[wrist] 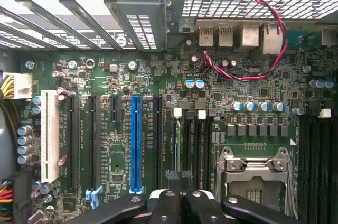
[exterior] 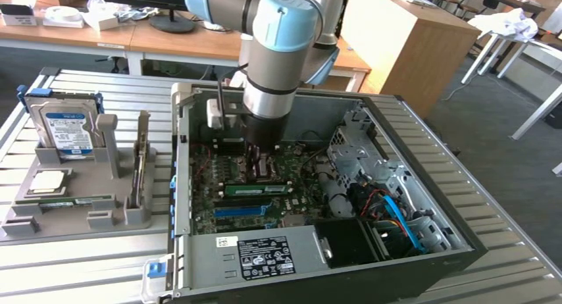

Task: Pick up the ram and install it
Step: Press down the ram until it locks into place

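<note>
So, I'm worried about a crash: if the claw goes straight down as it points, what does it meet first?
Probably the ram, edge-up right below the claw at the memory slots; the gap between them is unclear.

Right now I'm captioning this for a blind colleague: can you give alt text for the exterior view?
A robot arm's gripper reaches down into an open computer case, just above a green ram stick on the motherboard. On the exterior view's left, a grey tray holds a hard drive.
</note>
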### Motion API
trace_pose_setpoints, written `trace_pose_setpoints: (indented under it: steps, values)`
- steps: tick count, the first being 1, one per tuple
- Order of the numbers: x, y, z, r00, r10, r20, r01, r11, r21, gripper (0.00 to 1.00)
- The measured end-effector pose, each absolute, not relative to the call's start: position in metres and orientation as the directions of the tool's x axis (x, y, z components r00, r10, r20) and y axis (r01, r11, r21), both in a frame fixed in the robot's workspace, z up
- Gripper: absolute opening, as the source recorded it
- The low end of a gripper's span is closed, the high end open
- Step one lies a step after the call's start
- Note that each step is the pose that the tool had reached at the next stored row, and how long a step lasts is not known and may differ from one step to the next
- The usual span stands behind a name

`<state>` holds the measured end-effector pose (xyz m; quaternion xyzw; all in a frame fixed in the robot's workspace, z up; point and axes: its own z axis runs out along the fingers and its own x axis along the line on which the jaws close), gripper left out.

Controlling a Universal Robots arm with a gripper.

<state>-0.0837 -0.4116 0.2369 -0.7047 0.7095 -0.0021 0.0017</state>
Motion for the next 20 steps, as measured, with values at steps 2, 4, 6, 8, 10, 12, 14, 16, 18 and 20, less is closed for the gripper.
trace_pose_setpoints:
  steps: [2,4,6,8,10,12,14,16,18,20]
  values:
    - [-0.0837,-0.4116,0.2369,-0.007,-1.0,0.0,-1.0,0.007,-0.005,0.1]
    - [-0.0837,-0.4116,0.2368,-0.007,-1.0,0.0,-1.0,0.007,-0.005,0.1]
    - [-0.0837,-0.4115,0.2359,-0.007,-1.0,0.0,-1.0,0.007,-0.006,0.1]
    - [-0.0837,-0.4116,0.2347,-0.007,-1.0,0.0,-1.0,0.007,-0.005,0.1]
    - [-0.0837,-0.4116,0.233,-0.007,-1.0,0.0,-1.0,0.007,-0.006,0.1]
    - [-0.0837,-0.4116,0.2312,-0.007,-1.0,0.0,-1.0,0.007,-0.006,0.1]
    - [-0.0837,-0.4116,0.2303,-0.007,-1.0,0.0,-1.0,0.007,-0.005,0.1]
    - [-0.0837,-0.4116,0.2303,-0.007,-1.0,0.0,-1.0,0.007,-0.005,0.1]
    - [-0.0837,-0.4116,0.2302,-0.007,-1.0,0.0,-1.0,0.007,-0.005,0.1]
    - [-0.0837,-0.4115,0.2295,-0.007,-1.0,0.0,-1.0,0.007,-0.006,0.1]
